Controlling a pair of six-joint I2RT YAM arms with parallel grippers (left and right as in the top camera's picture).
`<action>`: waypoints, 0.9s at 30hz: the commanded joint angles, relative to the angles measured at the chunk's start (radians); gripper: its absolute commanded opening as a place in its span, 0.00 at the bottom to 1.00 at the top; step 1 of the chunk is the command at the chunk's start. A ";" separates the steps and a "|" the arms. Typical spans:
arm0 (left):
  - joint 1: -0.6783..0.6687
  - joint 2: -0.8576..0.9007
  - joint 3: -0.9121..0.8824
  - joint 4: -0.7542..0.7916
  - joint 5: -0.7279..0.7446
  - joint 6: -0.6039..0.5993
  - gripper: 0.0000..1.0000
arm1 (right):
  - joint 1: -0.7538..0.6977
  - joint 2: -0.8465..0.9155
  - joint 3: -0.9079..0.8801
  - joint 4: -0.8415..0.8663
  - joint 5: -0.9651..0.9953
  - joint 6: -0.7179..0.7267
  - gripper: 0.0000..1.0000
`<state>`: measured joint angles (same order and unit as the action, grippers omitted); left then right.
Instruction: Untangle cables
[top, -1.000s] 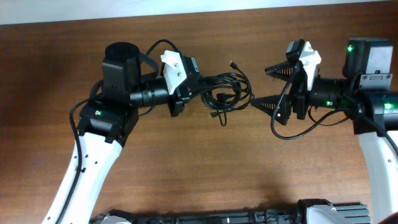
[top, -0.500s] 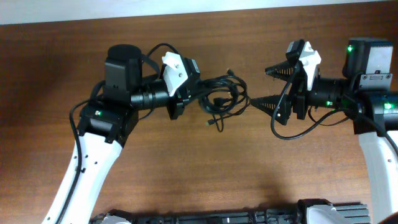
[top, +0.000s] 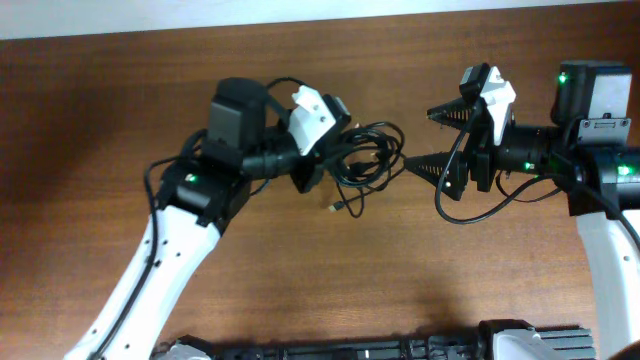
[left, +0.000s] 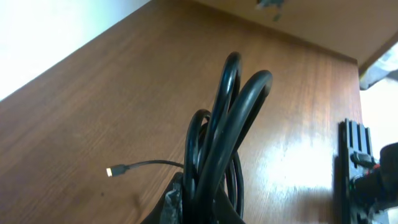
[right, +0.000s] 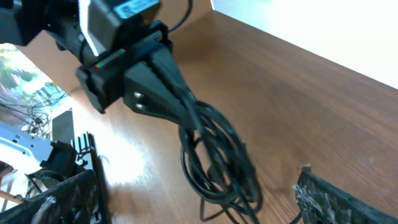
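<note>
The cables (top: 372, 156) are a tangled bundle of thin black loops in the middle of the table. My left gripper (top: 326, 152) is shut on the bundle's left side and holds it off the wood. One plug end (top: 336, 207) dangles below. In the left wrist view the loops (left: 231, 118) rise from between my fingers, and a plug (left: 112, 171) sticks out to the left. My right gripper (top: 428, 140) stands open just right of the bundle, not touching it. In the right wrist view the cables (right: 217, 163) hang from the left gripper.
The brown wooden table (top: 300, 280) runs under both arms. A black rail (top: 380, 350) lies along its front edge. The right arm's own thick black wire (top: 470, 205) loops under its wrist. A pale wall strip (top: 200, 15) borders the far edge.
My left arm has swung to the right and turned, carrying the cable bundle a little closer to the right gripper. The dangling plug has shifted left. The right arm has not moved.
</note>
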<state>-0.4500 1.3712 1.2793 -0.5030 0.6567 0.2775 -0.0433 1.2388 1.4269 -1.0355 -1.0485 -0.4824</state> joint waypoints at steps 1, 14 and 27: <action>-0.011 0.005 0.021 0.016 -0.018 -0.072 0.00 | -0.003 -0.002 0.010 0.008 0.005 -0.006 0.99; -0.069 0.043 0.214 -0.116 -0.093 -0.044 0.00 | 0.149 -0.004 0.118 -0.038 0.539 0.206 0.98; -0.111 0.091 0.216 -0.145 -0.111 -0.045 0.00 | 0.285 -0.004 0.118 -0.025 0.833 0.211 0.99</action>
<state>-0.5552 1.4757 1.4723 -0.6556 0.4633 0.2207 0.2337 1.2388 1.5288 -1.0698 -0.3168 -0.2684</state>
